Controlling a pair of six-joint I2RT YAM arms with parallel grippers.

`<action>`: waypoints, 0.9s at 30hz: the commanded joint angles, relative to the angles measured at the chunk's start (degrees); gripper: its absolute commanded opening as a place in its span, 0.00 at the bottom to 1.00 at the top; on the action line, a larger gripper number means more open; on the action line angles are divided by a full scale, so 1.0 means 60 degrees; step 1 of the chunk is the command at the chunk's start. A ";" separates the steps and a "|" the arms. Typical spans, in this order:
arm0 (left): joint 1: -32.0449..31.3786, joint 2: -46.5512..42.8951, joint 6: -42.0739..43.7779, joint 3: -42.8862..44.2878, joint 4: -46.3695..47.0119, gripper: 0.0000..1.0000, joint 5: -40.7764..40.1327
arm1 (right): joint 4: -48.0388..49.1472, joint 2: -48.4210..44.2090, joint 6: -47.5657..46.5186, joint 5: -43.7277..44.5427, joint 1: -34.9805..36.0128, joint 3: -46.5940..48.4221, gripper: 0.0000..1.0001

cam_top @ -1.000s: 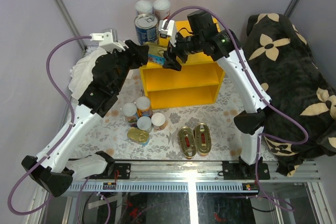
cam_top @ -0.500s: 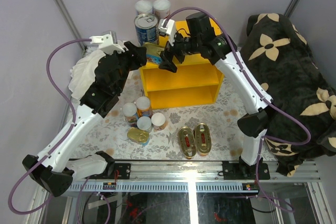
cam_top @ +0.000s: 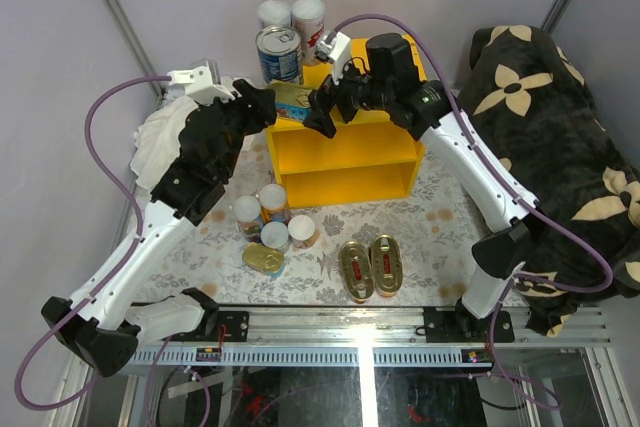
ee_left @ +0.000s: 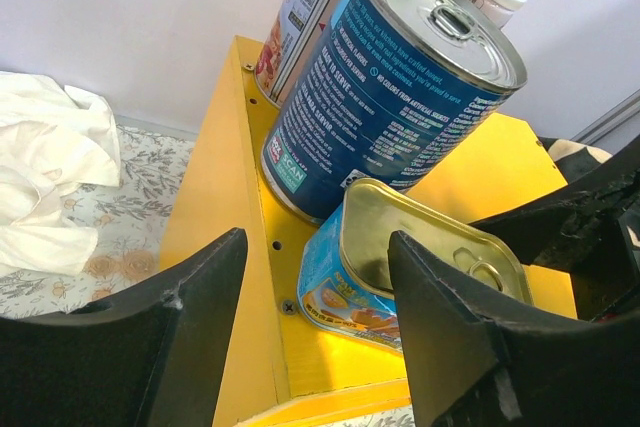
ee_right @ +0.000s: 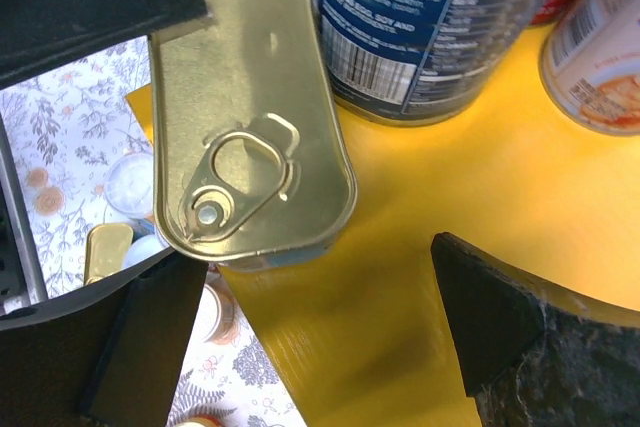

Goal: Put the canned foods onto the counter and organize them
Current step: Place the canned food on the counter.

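On the flat top of the yellow counter stand a blue-labelled steel can and two white-lidded cans. In front of the blue can a rectangular gold-lidded tin lies flat near the top's left front corner. My right gripper hovers open at that tin's right end, touching nothing. The left gripper is open at the counter's left edge; its right finger hides part of the tin and its left finger stays apart from it. Several more cans and two oval tins sit on the floral floor.
A crumpled white cloth lies left of the counter. A dark flower-patterned blanket fills the right side. The two grippers nearly meet over the counter's left front corner. Grey walls stand close behind the counter.
My right gripper opened wide and let go of the rectangular tin, which now rests on the counter top. The right gripper turned slightly; the left arm barely moved.
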 commanded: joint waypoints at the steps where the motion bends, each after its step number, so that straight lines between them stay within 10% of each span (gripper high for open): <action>1: 0.0018 -0.0159 0.0148 -0.0166 -0.0175 0.57 -0.0407 | 0.1506 -0.0844 0.1254 0.0817 -0.0076 -0.0945 0.99; 18: 0.0018 -0.0322 0.0160 -0.0277 -0.0227 0.58 -0.0267 | 0.3220 -0.2128 0.2822 0.0340 -0.0080 -0.2866 0.71; 27: 0.0019 -0.0277 0.0208 -0.0187 -0.0258 0.58 -0.0298 | 0.3904 -0.2652 0.2873 -0.0744 -0.0017 -0.3647 0.92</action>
